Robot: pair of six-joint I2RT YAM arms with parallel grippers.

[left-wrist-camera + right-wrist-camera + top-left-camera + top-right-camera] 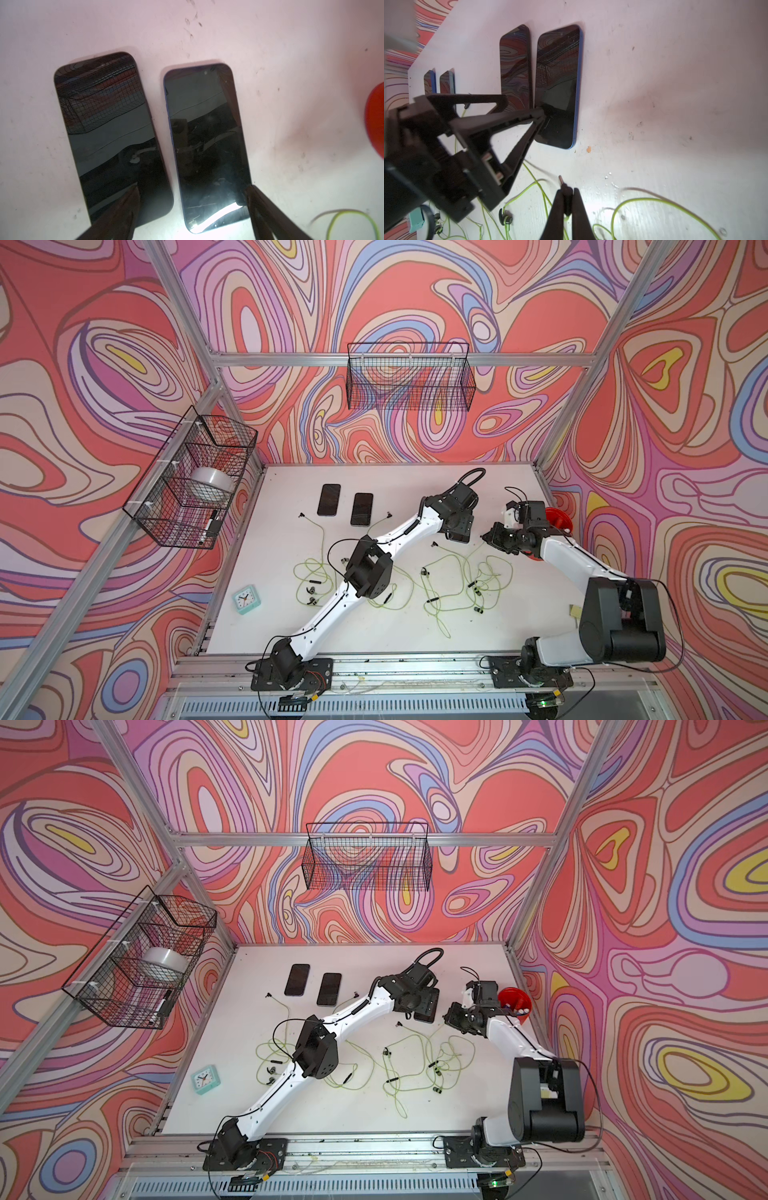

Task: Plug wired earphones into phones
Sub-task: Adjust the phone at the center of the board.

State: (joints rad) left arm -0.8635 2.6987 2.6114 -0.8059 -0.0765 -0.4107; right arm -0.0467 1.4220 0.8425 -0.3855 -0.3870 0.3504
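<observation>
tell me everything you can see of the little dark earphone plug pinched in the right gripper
The small dark earphone plug is a short, rubbery-looking black barrel with a thin silvery pin in front. The right gripper is shut on the barrel; only the pin and the barrel's front stick out past its fingertips. It points roughly toward the blue-edged black phone, clearly apart from it, over the white table.

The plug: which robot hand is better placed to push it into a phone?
Probably right. The right hand pinches the plug, its tip aimed toward the phone. The left hand is open, straddling that phone.
</observation>
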